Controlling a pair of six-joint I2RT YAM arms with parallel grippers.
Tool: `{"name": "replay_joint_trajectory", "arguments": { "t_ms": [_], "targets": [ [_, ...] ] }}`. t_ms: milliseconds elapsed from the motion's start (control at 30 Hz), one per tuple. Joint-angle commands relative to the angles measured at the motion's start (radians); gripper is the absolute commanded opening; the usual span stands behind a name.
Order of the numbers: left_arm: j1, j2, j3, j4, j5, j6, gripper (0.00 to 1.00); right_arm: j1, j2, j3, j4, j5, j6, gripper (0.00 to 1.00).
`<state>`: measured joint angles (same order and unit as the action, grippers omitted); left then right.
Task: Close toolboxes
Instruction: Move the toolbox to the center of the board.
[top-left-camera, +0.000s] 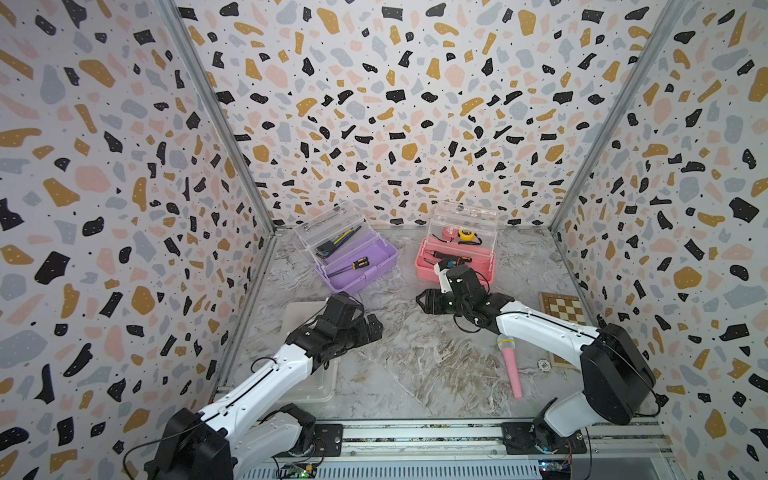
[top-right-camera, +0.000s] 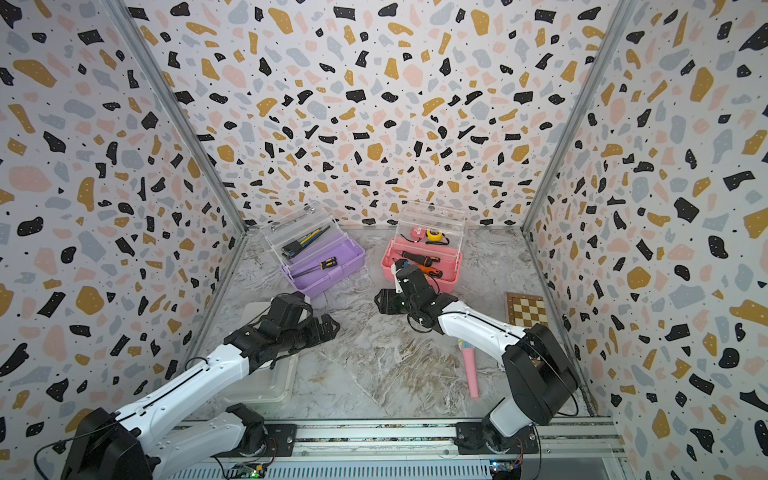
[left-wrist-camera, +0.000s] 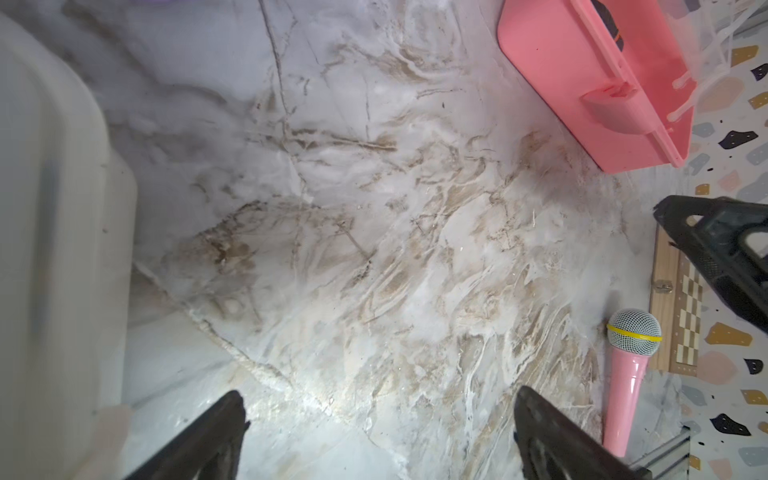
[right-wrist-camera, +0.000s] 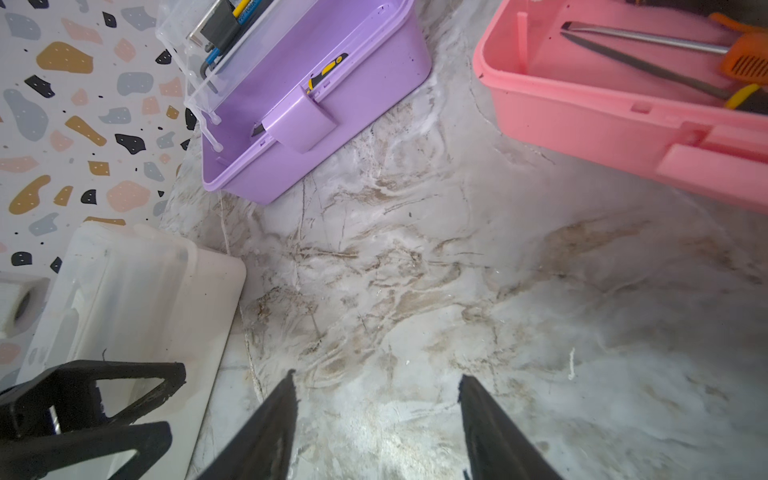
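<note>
- The marble-patterned table (top-left-camera: 415, 365) fills the floor of the terrazzo-walled booth.
- The white toolbox (top-left-camera: 307, 386) lies on the robot's near left, lid down flat as far as can be seen, largely under the left arm; in the right wrist view it is a pale slab (right-wrist-camera: 137, 299) beside the purple one.
- The purple toolbox (top-left-camera: 361, 266) sits at the back left, turned at an angle, its clear lid (top-left-camera: 328, 228) raised and tilted back (tools rest in the lid tray, and a yellow-handled screwdriver (top-left-camera: 360, 263) lies in the base).
- The pink toolbox (top-left-camera: 457, 262) sits at the back right, its clear lid (top-left-camera: 463, 224) upright; a yellow tape measure (top-left-camera: 466, 235) and orange-handled tools are inside.
- The brown checkered board (top-left-camera: 565, 309) lies by the right wall, partly under the right arm.
- The pink toy microphone (top-left-camera: 511, 365) lies on the marble near the right arm.
- The left gripper (left-wrist-camera: 378, 432) hangs over bare marble just beside the white toolbox, jaws spread wide, nothing between them.
- The right gripper (right-wrist-camera: 376, 415) hangs over bare marble near the front of the pink toolbox, jaws apart and holding nothing.
</note>
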<state>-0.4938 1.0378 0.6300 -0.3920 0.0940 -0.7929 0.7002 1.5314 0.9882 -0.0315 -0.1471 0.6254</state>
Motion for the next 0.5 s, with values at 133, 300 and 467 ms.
{"name": "replay_joint_trajectory", "arguments": {
  "t_ms": [133, 300, 467],
  "targets": [
    [0.059, -0.059, -0.016, -0.128, -0.23, 0.104, 0.99, -0.001, -0.029, -0.019, -0.017, -0.017, -0.017, 0.64],
    [0.131, -0.017, 0.03, -0.111, -0.252, 0.191, 0.99, -0.001, -0.04, -0.022, -0.038, -0.009, -0.039, 0.64],
    [0.132, 0.051, 0.137, -0.014, -0.16, 0.289, 0.99, -0.009, -0.056, -0.033, -0.057, 0.003, -0.053, 0.64]
  ]
}}
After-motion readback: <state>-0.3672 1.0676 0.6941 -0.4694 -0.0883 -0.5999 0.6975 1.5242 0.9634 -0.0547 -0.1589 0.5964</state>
